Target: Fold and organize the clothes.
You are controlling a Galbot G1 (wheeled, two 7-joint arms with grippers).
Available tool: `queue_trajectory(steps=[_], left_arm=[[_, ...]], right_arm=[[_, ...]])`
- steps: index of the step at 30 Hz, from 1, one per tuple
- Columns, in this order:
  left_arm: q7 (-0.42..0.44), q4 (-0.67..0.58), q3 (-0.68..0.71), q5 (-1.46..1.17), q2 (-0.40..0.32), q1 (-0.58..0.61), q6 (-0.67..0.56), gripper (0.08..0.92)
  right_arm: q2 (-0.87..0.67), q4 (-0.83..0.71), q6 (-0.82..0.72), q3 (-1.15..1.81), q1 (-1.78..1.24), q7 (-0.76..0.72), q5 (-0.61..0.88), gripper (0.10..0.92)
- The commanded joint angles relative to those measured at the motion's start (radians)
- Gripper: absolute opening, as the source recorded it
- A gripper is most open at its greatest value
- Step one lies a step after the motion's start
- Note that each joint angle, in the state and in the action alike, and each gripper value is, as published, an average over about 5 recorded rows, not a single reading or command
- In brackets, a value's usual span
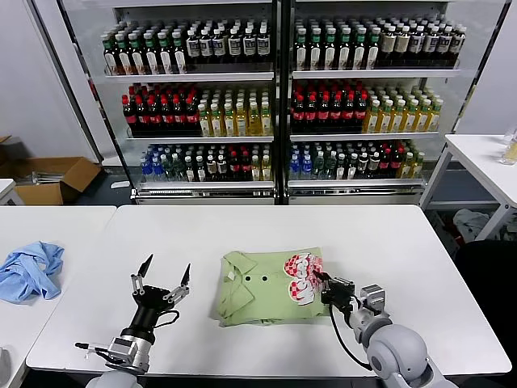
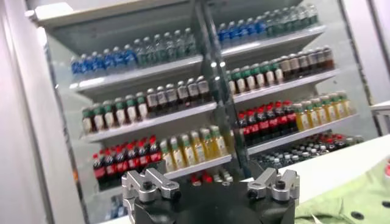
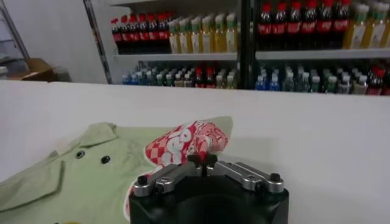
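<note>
While drink shelves (image 1: pixel 279 97) fill the background, the white table (image 1: pixel 404 242) bears a folded green shirt (image 1: pixel 258 295) at its middle. The right gripper (image 1: pixel 321 284) is clenched on the shirt's heart-printed edge; the left gripper (image 1: pixel 166 273) hovers beside it, fingers spread, grasping nothing.

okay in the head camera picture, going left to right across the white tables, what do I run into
Light blue garment → left gripper, open, hovering → light green shirt with its red-and-white checkered heart print → right gripper, shut on the light green shirt's edge.
</note>
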Motion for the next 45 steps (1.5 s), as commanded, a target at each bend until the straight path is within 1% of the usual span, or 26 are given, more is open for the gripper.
queue_trajectory(steps=[1, 3, 5, 9, 13, 18, 22, 25, 28, 31, 35, 38, 40, 43, 45], left_arm=[[0.021, 0.067, 0.021, 0.160, -0.003, -0.023, -0.135, 0.823], [0.006, 0.078, 0.018, 0.251, -0.008, -0.027, -0.176, 0.823], [-0.013, 0.091, 0.022, 0.346, -0.017, -0.029, -0.210, 0.823], [-0.045, 0.090, 0.042, 0.419, -0.032, -0.035, -0.215, 0.823], [-0.040, 0.111, 0.024, 0.457, -0.037, -0.062, -0.214, 0.822], [-0.034, 0.140, 0.008, 0.430, -0.042, -0.083, -0.219, 0.823], [-0.030, 0.141, -0.011, 0.408, -0.045, -0.092, -0.194, 0.823], [-0.030, 0.165, -0.029, 0.384, -0.044, -0.105, -0.179, 0.822], [-0.032, 0.175, -0.040, 0.341, -0.043, -0.116, -0.167, 0.823], [-0.043, 0.169, -0.050, 0.316, -0.045, -0.128, -0.138, 0.823], [-0.045, 0.171, -0.056, 0.280, -0.040, -0.143, -0.122, 0.822], [-0.034, 0.165, -0.053, 0.236, -0.034, -0.147, -0.119, 0.823], [-0.010, 0.159, -0.050, 0.188, -0.031, -0.149, -0.117, 0.823], [0.022, 0.145, -0.042, 0.095, -0.026, -0.157, -0.106, 0.823], [0.015, 0.139, -0.036, 0.056, -0.026, -0.165, -0.093, 0.823]], right_arm=[[-0.005, -0.052, 0.142, 0.064, -0.058, -0.111, -0.120, 0.121], [-0.001, -0.035, 0.172, 0.066, -0.066, -0.095, -0.100, 0.132], [0.005, -0.006, 0.175, 0.067, -0.076, -0.066, -0.093, 0.168], [0.004, 0.055, 0.154, 0.092, -0.109, -0.035, -0.130, 0.280], [-0.008, 0.088, 0.157, 0.139, -0.150, -0.064, -0.161, 0.401], [0.013, 0.103, 0.186, 0.152, -0.166, -0.068, -0.172, 0.540], [0.029, 0.084, 0.217, 0.151, -0.140, -0.061, -0.187, 0.661], [0.029, 0.077, 0.230, 0.153, -0.120, -0.070, -0.207, 0.745], [0.024, 0.067, 0.238, 0.153, -0.094, -0.067, -0.219, 0.804], [0.020, 0.043, 0.254, 0.153, -0.062, -0.064, -0.221, 0.820], [0.014, 0.010, 0.259, 0.157, -0.026, -0.064, -0.218, 0.823], [0.011, -0.014, 0.259, 0.166, -0.010, -0.062, -0.214, 0.823], [0.009, -0.030, 0.257, 0.174, 0.000, -0.062, -0.213, 0.823], [0.006, -0.075, 0.271, 0.195, 0.023, -0.069, -0.262, 0.822], [0.005, -0.119, 0.302, 0.208, 0.041, -0.081, -0.308, 0.823]])
